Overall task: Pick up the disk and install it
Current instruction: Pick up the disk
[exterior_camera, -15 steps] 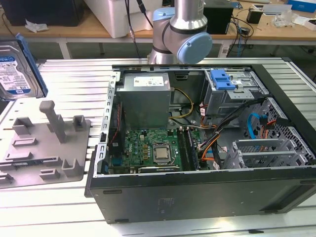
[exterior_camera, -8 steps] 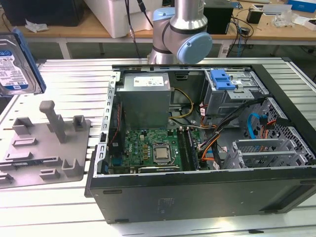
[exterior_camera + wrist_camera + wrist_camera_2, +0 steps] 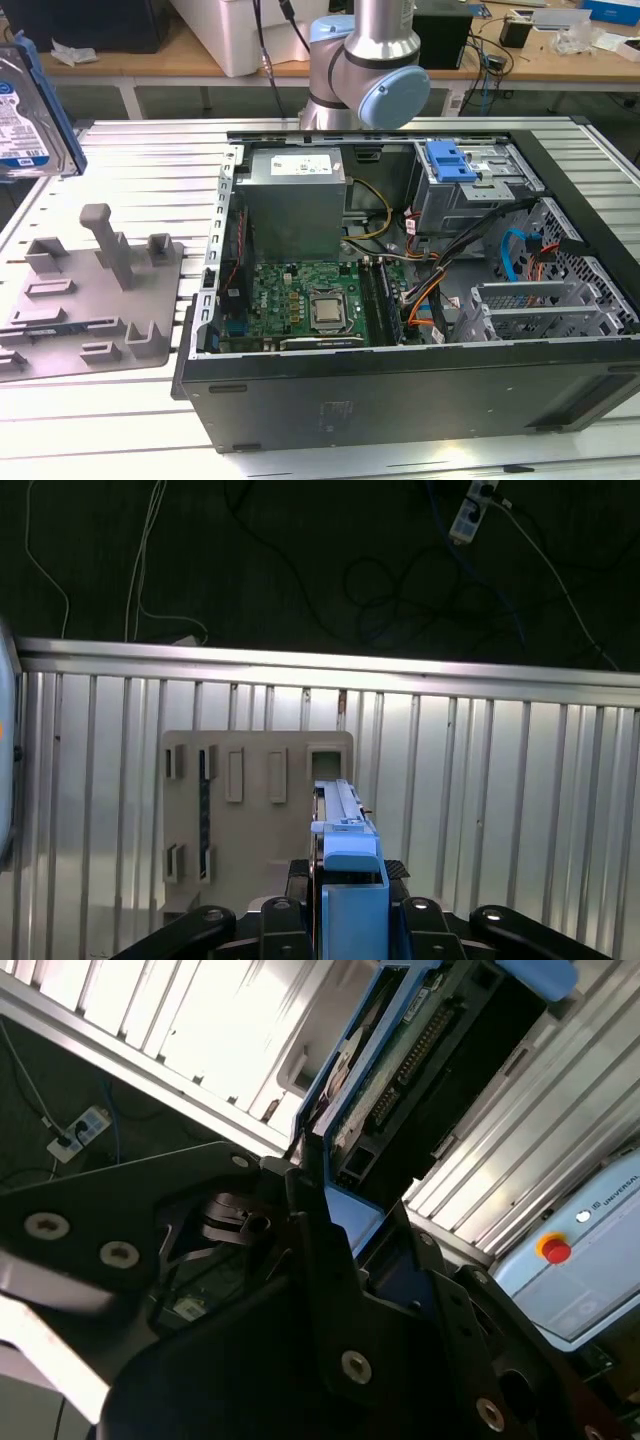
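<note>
Gripping one disk (image 3: 345, 880) edge-on, the jaws are clenched on its blue frame, as both wrist views show (image 3: 400, 1050). In the exterior view the disk (image 3: 22, 115) hangs near upright at the far left, lifted clear of the ribbed bench (image 3: 130, 160). One grey moulded holder (image 3: 90, 290) lies on the bench below it. One open computer case (image 3: 400, 400) stands right beside the holder, from the exterior view's centre to its right, in front of the single arm (image 3: 370, 60).

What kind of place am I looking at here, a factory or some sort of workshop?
Most likely a robotics lab or test workshop: a robot arm rises behind an opened computer case on a ribbed metal table, its pincer holds the disk, and cluttered workbenches stand behind.
</note>
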Available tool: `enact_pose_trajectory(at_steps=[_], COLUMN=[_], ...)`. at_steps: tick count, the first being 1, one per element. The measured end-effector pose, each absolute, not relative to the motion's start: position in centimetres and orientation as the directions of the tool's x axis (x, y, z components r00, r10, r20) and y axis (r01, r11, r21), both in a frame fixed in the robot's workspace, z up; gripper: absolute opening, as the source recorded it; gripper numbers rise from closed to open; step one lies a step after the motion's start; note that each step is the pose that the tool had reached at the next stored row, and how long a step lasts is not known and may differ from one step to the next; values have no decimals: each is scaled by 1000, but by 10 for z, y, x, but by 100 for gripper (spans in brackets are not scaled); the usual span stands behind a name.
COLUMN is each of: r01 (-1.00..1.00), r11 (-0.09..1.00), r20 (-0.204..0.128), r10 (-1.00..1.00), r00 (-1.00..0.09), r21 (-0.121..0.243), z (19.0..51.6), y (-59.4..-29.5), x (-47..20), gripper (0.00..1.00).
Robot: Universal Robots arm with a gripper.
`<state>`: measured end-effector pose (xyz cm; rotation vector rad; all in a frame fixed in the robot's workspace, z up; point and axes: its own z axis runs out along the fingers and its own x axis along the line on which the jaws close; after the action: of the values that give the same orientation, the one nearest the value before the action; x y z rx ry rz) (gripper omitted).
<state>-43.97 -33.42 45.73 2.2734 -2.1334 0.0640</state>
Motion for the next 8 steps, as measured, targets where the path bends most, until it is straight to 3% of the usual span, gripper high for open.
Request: enact_pose_trajectory(at_steps=[8], r01=[-998], r11=[-64], r20=[46], r10=[-997], r00=[63], r21=[-11], z=[476], y=[-334], x=[-440], gripper=[36])
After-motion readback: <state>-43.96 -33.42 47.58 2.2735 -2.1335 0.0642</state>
